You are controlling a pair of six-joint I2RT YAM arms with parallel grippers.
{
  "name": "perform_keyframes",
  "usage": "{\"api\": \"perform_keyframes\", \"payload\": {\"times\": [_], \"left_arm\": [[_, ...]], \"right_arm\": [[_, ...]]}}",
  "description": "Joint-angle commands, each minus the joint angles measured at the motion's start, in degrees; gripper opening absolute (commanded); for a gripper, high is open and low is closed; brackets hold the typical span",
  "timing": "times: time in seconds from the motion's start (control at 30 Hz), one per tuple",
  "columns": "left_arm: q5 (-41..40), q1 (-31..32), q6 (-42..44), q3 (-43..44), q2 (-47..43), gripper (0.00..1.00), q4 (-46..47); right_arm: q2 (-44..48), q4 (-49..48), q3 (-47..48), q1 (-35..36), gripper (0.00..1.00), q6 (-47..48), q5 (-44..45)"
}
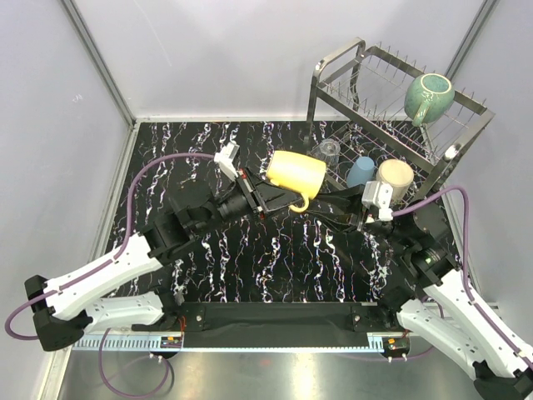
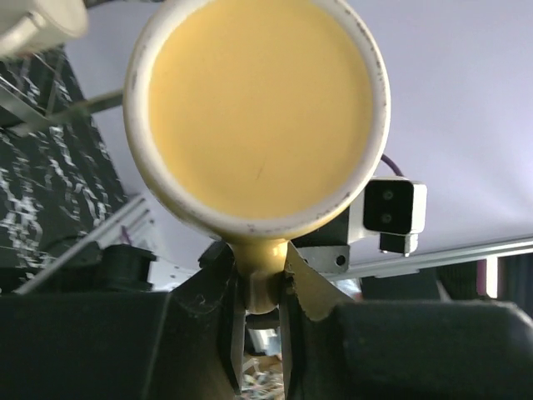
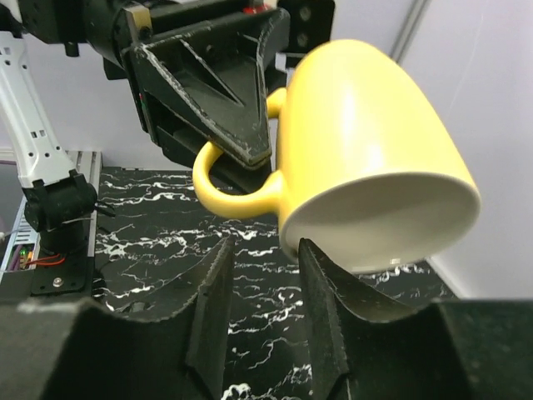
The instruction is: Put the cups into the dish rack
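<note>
The glossy yellow ceramic mug (image 1: 296, 171) hangs tipped on its side above the black marbled table (image 1: 200, 146), just short of the thin-wire dish rack (image 1: 333, 67). Its looped handle is clamped between the fingers of the left gripper (image 2: 260, 287). The right gripper (image 3: 265, 250) sits just beneath with fingers apart, which suggests a hand-over: it has just let go of the mug and must next back away while the left keeps hold.

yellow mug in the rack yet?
No, the left gripper holds the yellow mug by its handle in the air, short of the dish rack.
</note>
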State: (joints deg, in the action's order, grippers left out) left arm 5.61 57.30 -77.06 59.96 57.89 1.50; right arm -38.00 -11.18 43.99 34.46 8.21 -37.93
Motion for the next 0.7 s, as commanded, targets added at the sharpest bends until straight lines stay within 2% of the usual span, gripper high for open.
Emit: {"api": "perform_keyframes", "payload": {"times": [0.0,0.13,0.23,0.27,0.37,0.4,0.5,0.67], "left_arm": [[-2.9,-0.3,7.7,5.8,-0.1,0.00,4.6],[-3.8,-0.3,13.1,9.8,1.5,0.00,0.4],[-5.2,-0.2,16.9,12.5,2.8,0.00,-3.1],[-5.4,-0.1,18.1,13.6,3.4,0.00,-4.0],[-7.5,0.1,24.0,19.0,6.8,0.00,-11.0],[-8.1,0.4,27.1,20.8,7.8,0.00,-12.5],[-10.8,0.9,34.0,29.0,12.4,0.00,-17.4],[-14.8,1.3,43.1,43.4,21.9,0.00,-21.9]], "right_arm": [[1.7,4.7,-0.4,0.5,0.46,-0.1,5.4],[3.2,8.4,0.0,0.5,0.48,-1.9,10.9],[4.9,12.9,0.4,0.6,0.50,-5.3,17.5],[5.2,16.2,1.0,0.6,0.50,-6.4,22.2],[6.1,25.3,2.8,0.6,0.44,-14.8,29.6],[5.8,27.2,2.9,0.6,0.41,-19.0,30.5],[3.4,35.8,3.6,0.5,0.40,-25.9,29.8],[-0.2,41.9,1.4,0.5,0.40,-34.4,24.9]]}}
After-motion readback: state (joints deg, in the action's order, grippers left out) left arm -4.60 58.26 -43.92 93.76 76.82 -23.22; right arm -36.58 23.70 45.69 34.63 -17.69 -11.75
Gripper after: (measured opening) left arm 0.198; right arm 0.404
